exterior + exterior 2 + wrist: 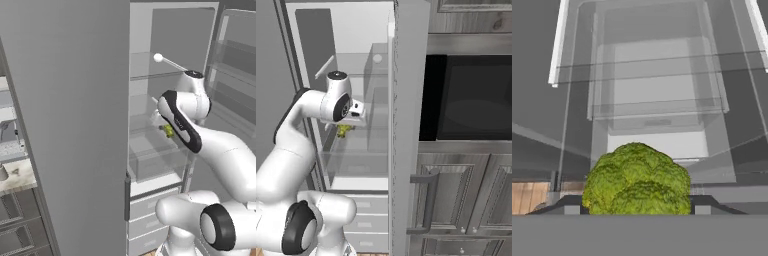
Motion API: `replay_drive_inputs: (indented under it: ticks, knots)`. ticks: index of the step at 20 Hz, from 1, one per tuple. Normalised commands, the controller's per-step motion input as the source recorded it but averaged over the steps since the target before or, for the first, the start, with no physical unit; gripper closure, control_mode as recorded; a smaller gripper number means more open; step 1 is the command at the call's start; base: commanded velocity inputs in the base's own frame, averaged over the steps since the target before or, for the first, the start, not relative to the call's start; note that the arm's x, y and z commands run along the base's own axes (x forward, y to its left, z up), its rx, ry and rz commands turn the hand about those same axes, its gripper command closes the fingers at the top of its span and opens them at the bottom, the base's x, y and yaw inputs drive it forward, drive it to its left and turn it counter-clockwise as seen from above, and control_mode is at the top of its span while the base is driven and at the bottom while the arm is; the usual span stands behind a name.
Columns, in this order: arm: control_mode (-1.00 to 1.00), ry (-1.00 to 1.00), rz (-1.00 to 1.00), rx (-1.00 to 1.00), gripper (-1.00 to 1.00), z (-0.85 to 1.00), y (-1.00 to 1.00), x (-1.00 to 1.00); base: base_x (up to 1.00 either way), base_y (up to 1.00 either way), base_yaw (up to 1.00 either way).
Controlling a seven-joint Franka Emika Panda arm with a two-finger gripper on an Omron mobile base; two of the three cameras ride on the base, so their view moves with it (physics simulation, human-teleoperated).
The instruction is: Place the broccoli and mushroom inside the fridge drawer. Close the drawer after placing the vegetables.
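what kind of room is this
A simulated kitchen, most likely: an open fridge with glass shelves and a clear fridge drawer, a built-in oven, and wood cabinets below it.

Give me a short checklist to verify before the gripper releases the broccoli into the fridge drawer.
1. Broccoli sits between the gripper fingers: ok.
2. Fridge drawer pulled out, open top: ok.
3. Broccoli above the drawer opening, not its rim: cannot tell.
4. Glass shelf apart from the hand: ok.
5. Mushroom already inside the drawer: none seen.
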Motion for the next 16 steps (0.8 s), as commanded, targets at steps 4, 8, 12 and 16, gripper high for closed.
replay_drive_inputs:
  ticks: [4,8,12,16]
  knots:
    - [-1.0,-0.03,0.01,-0.01,1.0,-0.66,0.0,0.26,0.0,0.0,0.0]
    - [-1.0,-0.06,0.0,-0.06,1.0,-0.84,0.04,0.19,0.0,0.0,0.0]
    - [-1.0,-0.04,0.0,-0.01,1.0,-0.49,0.0,0.12,0.0,0.0,0.0]
    - [-1.0,-0.02,0.0,0.0,1.0,-0.38,0.0,0.02,0.0,0.0,0.0]
